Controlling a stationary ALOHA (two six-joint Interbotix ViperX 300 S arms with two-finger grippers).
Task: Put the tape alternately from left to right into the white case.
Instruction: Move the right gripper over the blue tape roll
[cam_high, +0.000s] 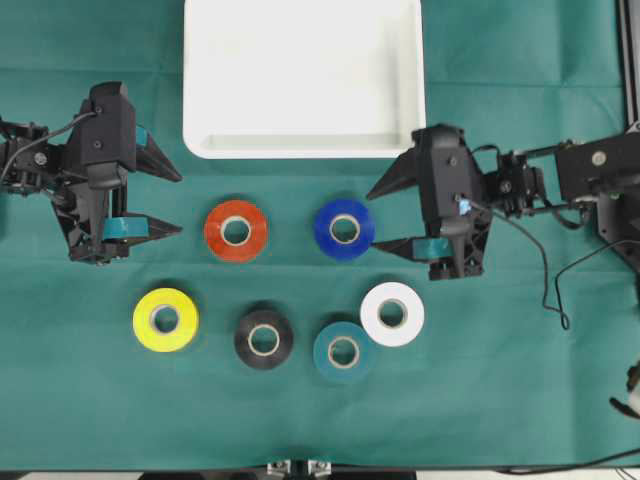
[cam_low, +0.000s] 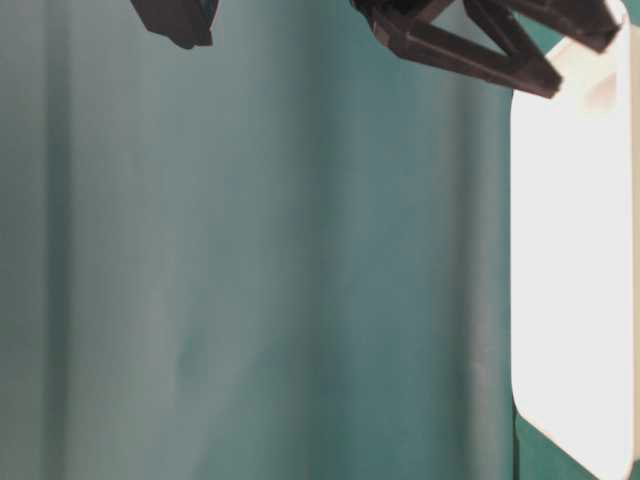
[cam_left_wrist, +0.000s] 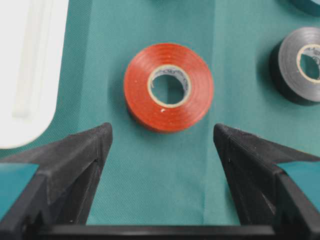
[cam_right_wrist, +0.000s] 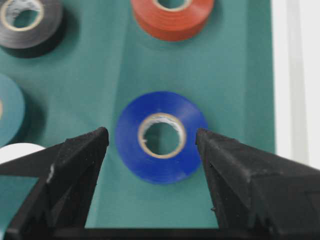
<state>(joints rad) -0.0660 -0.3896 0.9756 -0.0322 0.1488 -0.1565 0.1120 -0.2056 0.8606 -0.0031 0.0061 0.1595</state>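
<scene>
Overhead view: a green cloth (cam_high: 520, 400) covers the table. The white case (cam_high: 415, 120) lies at the far middle, with nothing in it. Six tape rolls lie flat on the cloth nearer than the case. The red roll (cam_high: 236, 230) and blue roll (cam_high: 344, 229) sit side by side in the far row. In the near row, from left to right, are the yellow roll (cam_high: 165, 319), black roll (cam_high: 264, 340), teal roll (cam_high: 344, 351) and white roll (cam_high: 392, 314); the teal and white rolls touch or nearly touch. The left gripper (cam_high: 180, 203) is at the left, its fingers spread apart and pointing toward the red roll, holding nothing. The right gripper (cam_high: 375, 217) is at the right, fingers spread wide just beside the blue roll, also holding nothing.

Table-level view: blurred green cloth fills most of the picture, the case (cam_low: 575, 300) shows at the right edge, and dark gripper parts hang at the top.

Left wrist view: the left gripper (cam_left_wrist: 162, 131) stands open, with the red roll (cam_left_wrist: 195, 90) beyond its tips. The case (cam_left_wrist: 30, 75) is at the left, the black roll (cam_left_wrist: 287, 70) at the right.

Right wrist view: the right gripper (cam_right_wrist: 151, 134) is open, its fingertips on either side of the blue roll (cam_right_wrist: 161, 160) without touching it. The red roll (cam_right_wrist: 172, 22), black roll (cam_right_wrist: 30, 30), teal roll (cam_right_wrist: 10, 112) and white roll (cam_right_wrist: 20, 150) show around it.
</scene>
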